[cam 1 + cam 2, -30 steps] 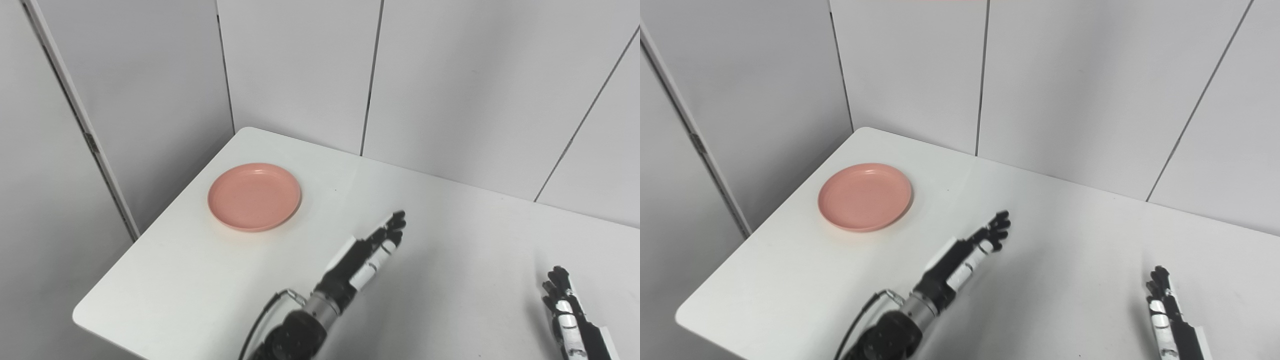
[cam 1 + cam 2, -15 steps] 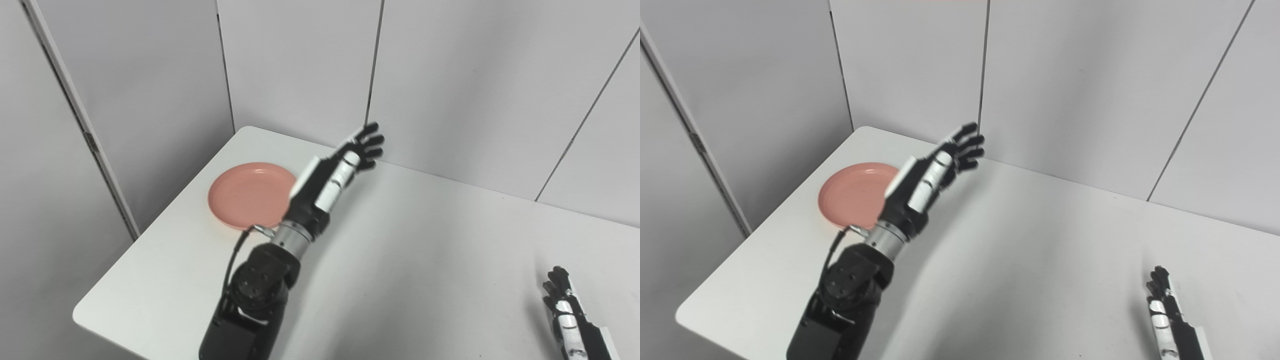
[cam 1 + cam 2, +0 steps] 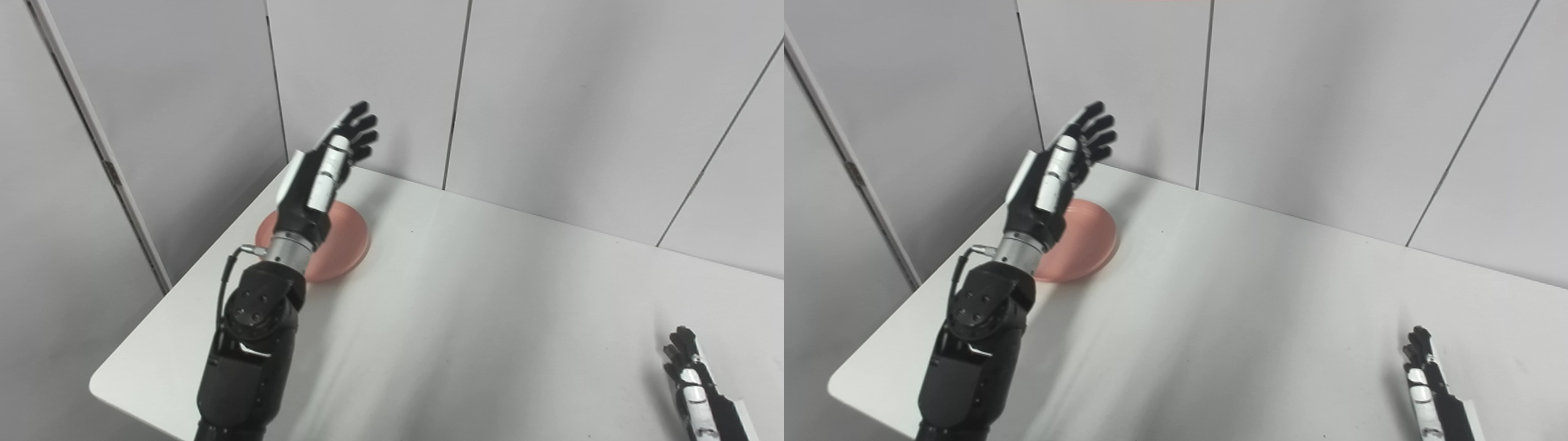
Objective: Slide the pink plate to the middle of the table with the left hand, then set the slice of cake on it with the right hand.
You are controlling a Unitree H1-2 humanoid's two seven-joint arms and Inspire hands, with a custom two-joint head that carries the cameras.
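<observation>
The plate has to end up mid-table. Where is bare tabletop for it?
The widest bare patch runs from the pink plate across the table middle to the right hand, bounded behind by the wall. Only the far-left corner is crowded: plate plus raised left hand.

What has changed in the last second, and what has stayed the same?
The left hand rose from low over the table's middle and swung left and away, so it is now raised above the plate's far side, open and holding nothing. The plate has not moved. The right hand stayed resting at the near right. No cake is in view.
</observation>
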